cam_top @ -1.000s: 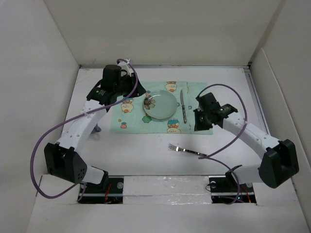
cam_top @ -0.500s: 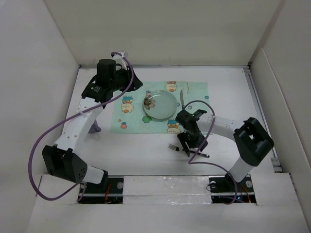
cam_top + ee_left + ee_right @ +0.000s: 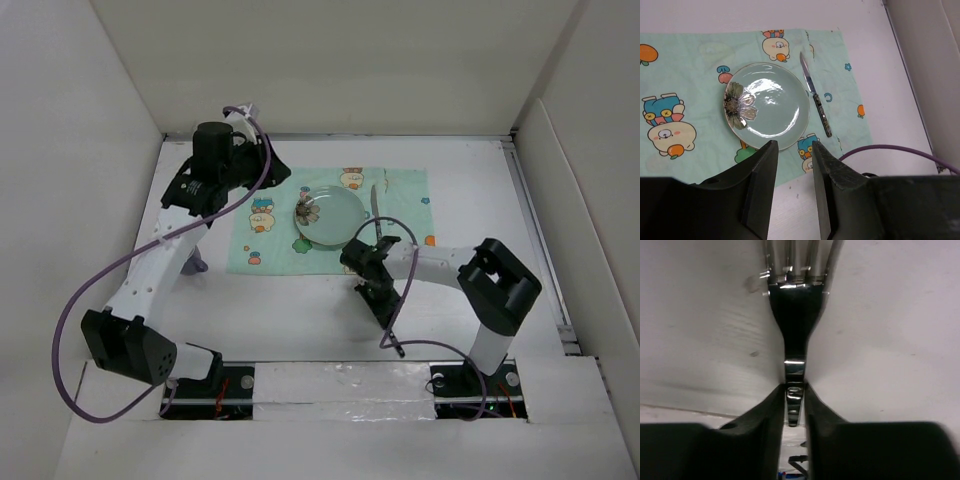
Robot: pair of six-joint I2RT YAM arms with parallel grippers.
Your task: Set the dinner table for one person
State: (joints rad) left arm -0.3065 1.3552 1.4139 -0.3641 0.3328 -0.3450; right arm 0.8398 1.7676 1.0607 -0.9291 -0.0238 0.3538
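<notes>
**Pinching the fork beside the placemat**

The right hand (image 3: 372, 283) has its fingers pressed onto the handle of the fork (image 3: 794, 300). It sits low over the white tabletop (image 3: 290, 320), just off the near edge of the placemat (image 3: 400, 190). The left hand (image 3: 794, 150) hangs spread above the placemat, toward the far-left corner. The plate (image 3: 767, 105) and knife (image 3: 815, 100) lie on the cloth. Bare tabletop runs along the near and right edges.
</notes>
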